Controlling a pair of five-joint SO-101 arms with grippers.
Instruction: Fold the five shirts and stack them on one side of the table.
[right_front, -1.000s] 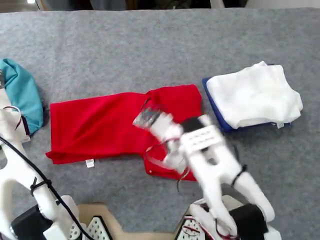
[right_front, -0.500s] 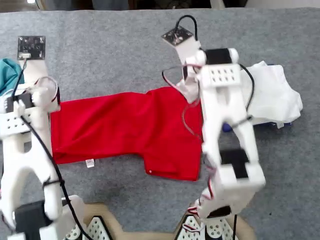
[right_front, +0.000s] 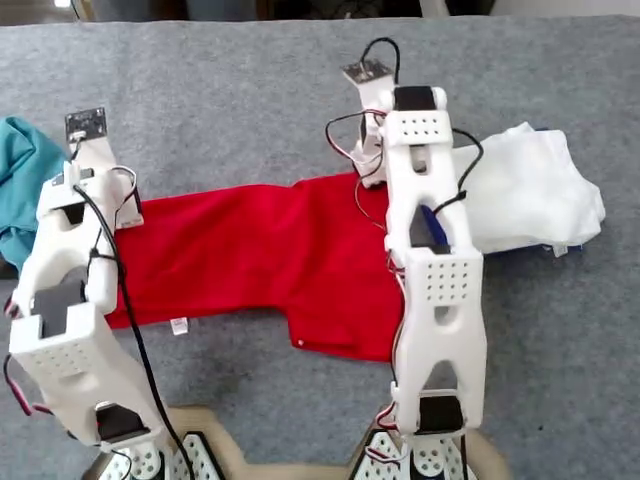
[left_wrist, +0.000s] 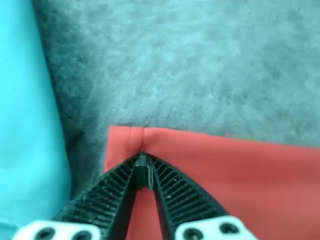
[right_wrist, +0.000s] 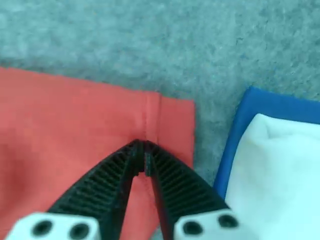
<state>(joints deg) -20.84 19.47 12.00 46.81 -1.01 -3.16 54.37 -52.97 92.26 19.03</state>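
Across the middle of the grey counter (right_front: 220, 100) lies the red shirt (right_front: 250, 250), spread flat. The left hand (left_wrist: 142, 159) is clamped on its far corner near the teal shirt (right_front: 20, 180). The right hand (right_wrist: 141, 147) is clamped on the other far corner (just beside the folded white-on-blue stack (right_front: 520, 190)).

This looks like a robotics lab or test bench: two white printed-plastic arms, the left arm (right_front: 68, 300) and the right arm (right_front: 437, 290), stand side by side with loose black and red wires (right_front: 338, 128) and small bare circuit boards (right_front: 86, 122) out in the open. Their bases sit on a pale board (right_front: 232, 455) at the table's near edge, and the table is spread with a grey felt-like cover (right_front: 230, 90). A red shirt (right_front: 250, 250), a teal shirt (right_front: 20, 185) and a folded white-on-blue stack (right_front: 530, 195) lie straight on that cover between and beside the arms.
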